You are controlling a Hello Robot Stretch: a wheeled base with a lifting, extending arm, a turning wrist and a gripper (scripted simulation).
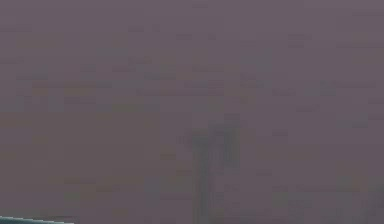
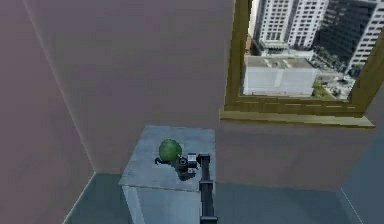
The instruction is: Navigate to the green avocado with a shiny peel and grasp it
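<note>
We find the green avocado (image 2: 170, 150) on top of a grey stand (image 2: 140, 178), about midway between its left and right edges and nearer the far edge; the gripper (image 2: 181, 163) sits just beside it on the near-right side, at the end of the dark arm (image 2: 207, 195); we cannot tell whether the jaws are spread or pressed together, nor whether they hold anything. We judge the round, glossy peel the chief hazard; a nudge from a finger could roll the fruit toward the stand's far or left edge and down to the floor (image 2: 95, 200); a shallow grip could let it slip on the lift; an arm carried low could catch the stand's near edge. Ahead, the mauve wall (image 1: 190, 100) looms close, so we think any forward drive risks a bump. Our count: one avocado; one stand; one gripper; one arm; one yellow-framed window (image 2: 300, 60) on the wall beyond the stand's far right corner.
</note>
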